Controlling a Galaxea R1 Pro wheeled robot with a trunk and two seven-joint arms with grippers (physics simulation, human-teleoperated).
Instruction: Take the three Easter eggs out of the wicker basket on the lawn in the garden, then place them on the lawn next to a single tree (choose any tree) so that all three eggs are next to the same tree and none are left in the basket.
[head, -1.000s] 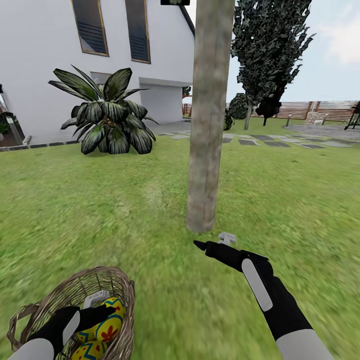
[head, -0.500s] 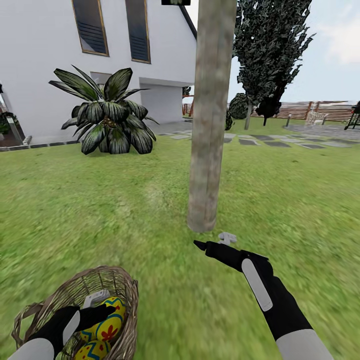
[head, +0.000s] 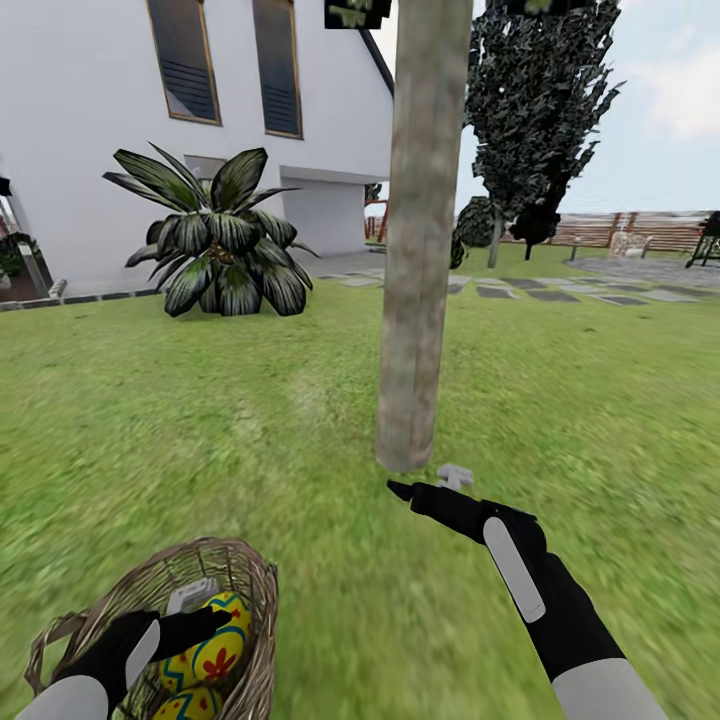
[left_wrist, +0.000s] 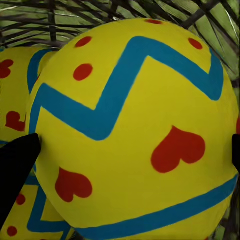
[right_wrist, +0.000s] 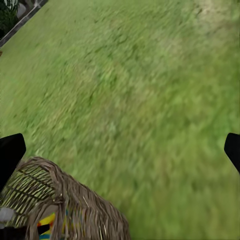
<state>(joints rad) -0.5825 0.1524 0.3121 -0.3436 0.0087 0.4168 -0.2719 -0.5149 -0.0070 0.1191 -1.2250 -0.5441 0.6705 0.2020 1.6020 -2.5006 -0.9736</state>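
Note:
The wicker basket (head: 120, 600) sits on the lawn (head: 200, 420) at my lower left, and its rim (right_wrist: 75, 200) also shows in the right wrist view. Inside lie yellow Easter eggs (head: 212, 655) with blue zigzags and red marks. My left gripper (head: 205, 625) reaches into the basket. In the left wrist view its fingertips (left_wrist: 17, 170) press both sides of one Easter egg (left_wrist: 135, 130), with another egg (left_wrist: 15, 85) beside it. The tree (head: 415, 300) has a bare grey-brown trunk and stands straight ahead. My right gripper (head: 425, 483) hangs open just in front of the trunk's foot.
A short palm (head: 225, 240) grows to the left, in front of the white house (head: 90, 150). Dark cone-shaped trees (head: 535, 110), grey paving stones (head: 560, 290) and a wooden fence (head: 640, 230) lie beyond the trunk at the right. Grass stretches around the trunk.
The view has shifted a little, so the house and palm sit slightly lower in the picture. Both arms and the basket hold nearly the same places.

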